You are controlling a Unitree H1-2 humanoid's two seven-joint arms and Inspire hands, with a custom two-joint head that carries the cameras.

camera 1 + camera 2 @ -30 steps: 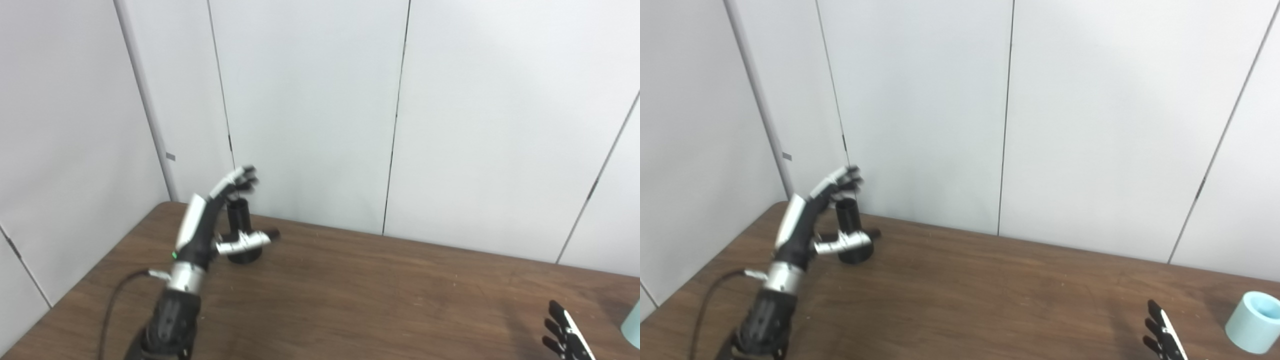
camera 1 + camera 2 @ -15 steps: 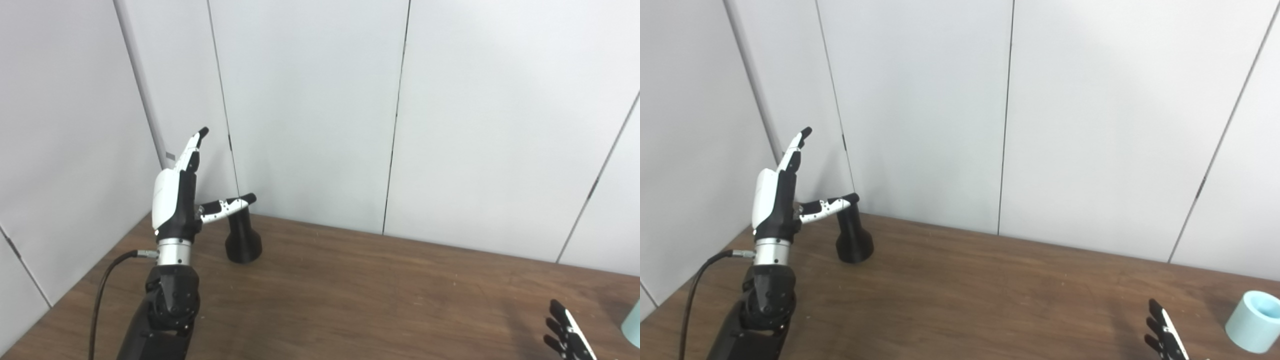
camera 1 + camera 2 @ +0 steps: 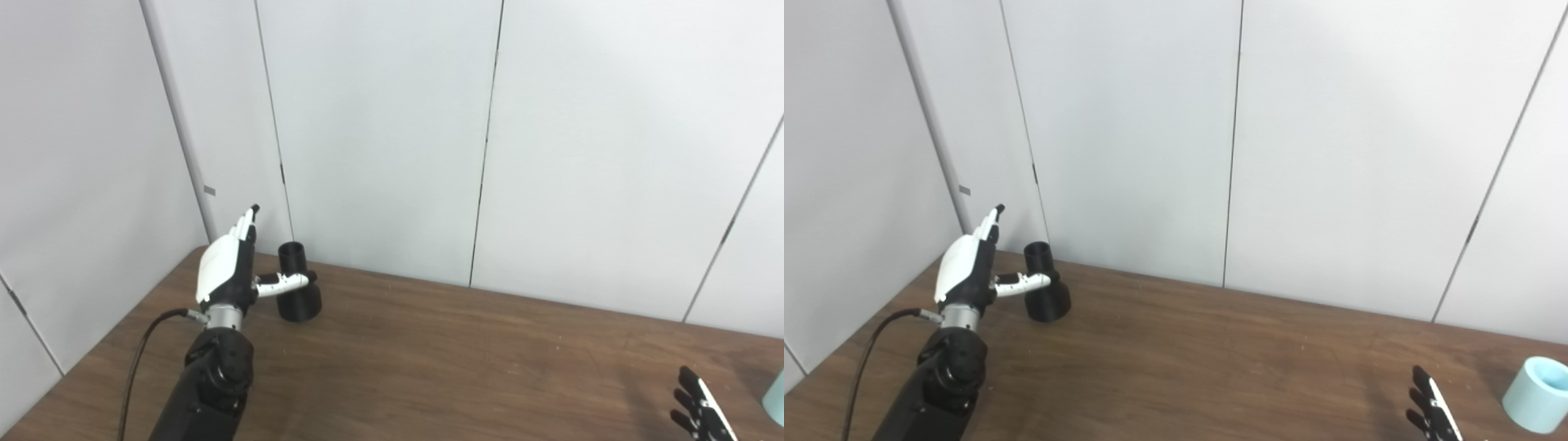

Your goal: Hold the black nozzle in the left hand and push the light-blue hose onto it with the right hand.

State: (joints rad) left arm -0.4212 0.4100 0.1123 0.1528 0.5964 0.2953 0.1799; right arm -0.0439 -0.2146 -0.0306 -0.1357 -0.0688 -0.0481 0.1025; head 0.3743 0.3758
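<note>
The black nozzle stands upright on the brown table at the far left, narrow end up. My left hand is open just left of it, fingers straight up, thumb stretched across the front of the nozzle. It holds nothing. The light-blue hose piece stands at the table's right edge. My right hand is open at the bottom right, only its fingers showing, a short way left of the hose.
Grey wall panels rise right behind the table and close in on the left. A black cable runs from my left wrist down toward the table's near left edge.
My left hand, curled over the nozzle a second ago, opened and rose, then came back down beside the nozzle with fingers straight. The nozzle stays put. The right hand stayed nearly still.
</note>
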